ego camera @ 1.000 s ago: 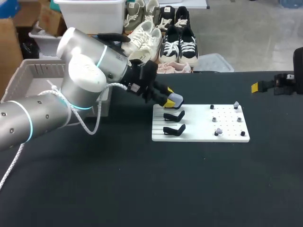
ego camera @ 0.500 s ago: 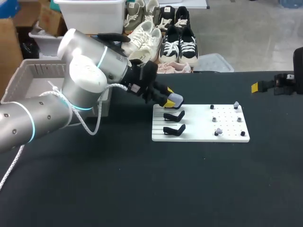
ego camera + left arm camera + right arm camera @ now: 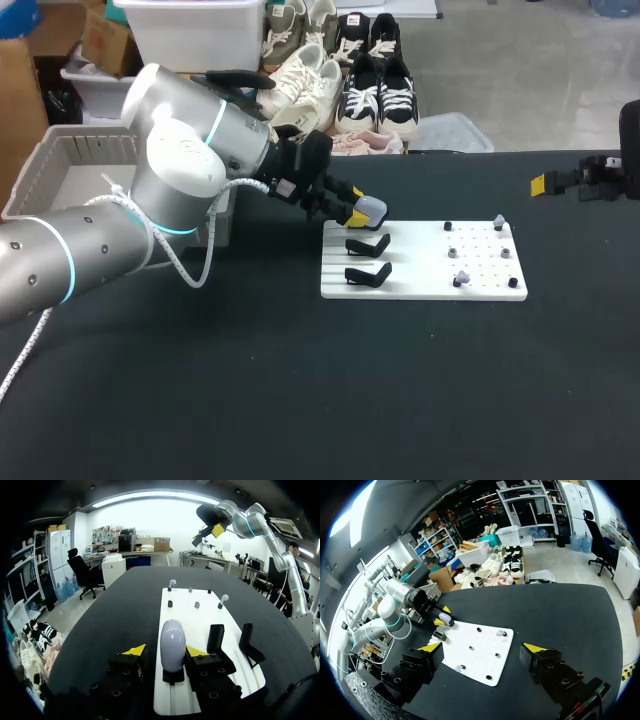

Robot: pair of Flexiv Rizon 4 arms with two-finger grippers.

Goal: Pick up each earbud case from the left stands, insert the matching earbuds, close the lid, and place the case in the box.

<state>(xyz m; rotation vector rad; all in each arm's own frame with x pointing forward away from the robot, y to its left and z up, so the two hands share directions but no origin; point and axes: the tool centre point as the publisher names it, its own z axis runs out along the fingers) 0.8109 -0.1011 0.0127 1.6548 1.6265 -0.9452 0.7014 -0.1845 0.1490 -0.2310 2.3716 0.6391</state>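
A lavender earbud case (image 3: 372, 208) (image 3: 172, 642) stands upright on the farthest of three black stands on the white board (image 3: 480, 288). My left gripper (image 3: 360, 211) (image 3: 165, 651) straddles it. One yellow tip lies against the case, while the other fingertip (image 3: 135, 650) stands a small gap off. The two nearer stands (image 3: 368, 245) (image 3: 368, 275) are bare. Small earbuds (image 3: 499, 222) (image 3: 461, 277) sit on pegs at the board's right. My right gripper (image 3: 482, 649) hangs wide open, holding nothing, far off at the table's right edge (image 3: 545, 183).
A grey basket (image 3: 40, 165) sits at the table's left, behind my left arm. Black pegs (image 3: 452, 252) dot the board's right half. Dark tabletop stretches in front of the board.
My left gripper's fingers have drawn a little closer about the case, which still sits on its stand. The right arm has not moved.
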